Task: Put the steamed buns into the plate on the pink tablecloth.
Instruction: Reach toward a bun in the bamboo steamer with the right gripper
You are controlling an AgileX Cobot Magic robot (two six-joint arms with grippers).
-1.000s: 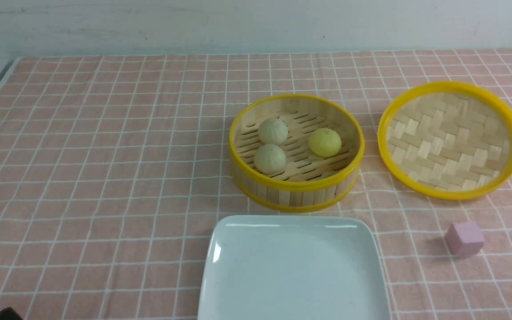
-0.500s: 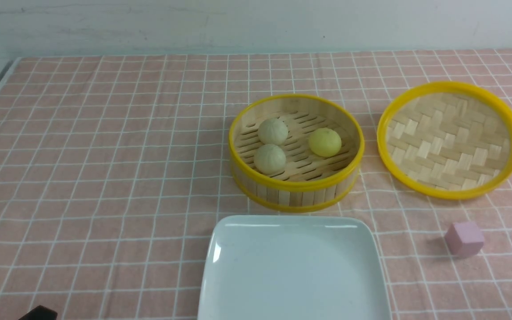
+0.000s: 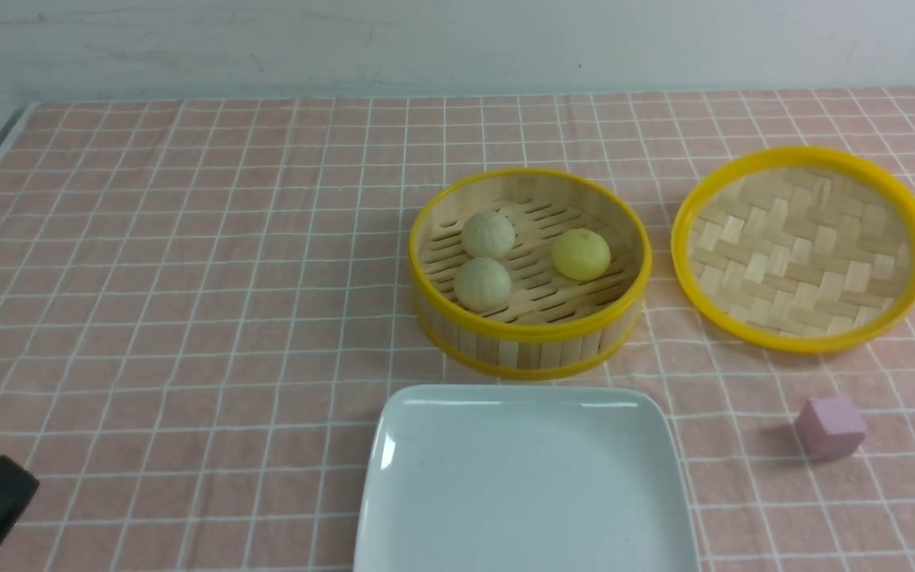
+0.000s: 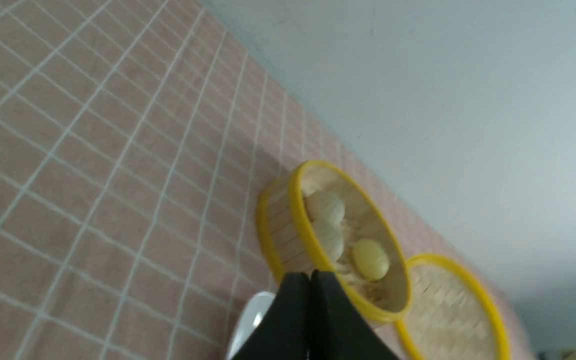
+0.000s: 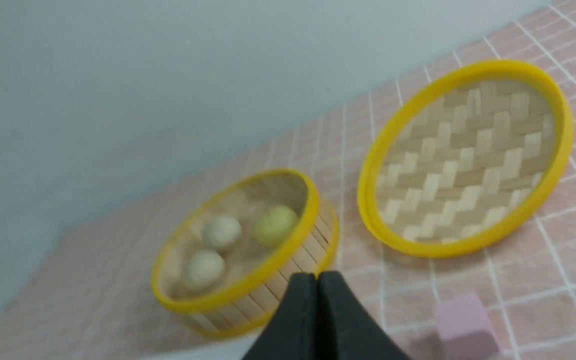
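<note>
Our left gripper (image 4: pixel 310 275) has its 2 black fingers pressed together on nothing, and so does our right gripper (image 5: pixel 317 276). The 3 small round steamed buns (image 3: pixel 488 234), 2 pale beige and 1 yellow, sit in the yellow-rimmed slatted bamboo steamer (image 3: pixel 529 334), just behind the glossy white rounded-square plate (image 3: pixel 521 477) on the pink grid tablecloth (image 3: pixel 187 278).

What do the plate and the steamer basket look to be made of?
Plate: likely glazed ceramic, possibly melamine; glossy white with sharp highlights along its rim. Steamer basket: bamboo or light wood slats, matte, with a smooth yellow rim, probably plastic.
</note>
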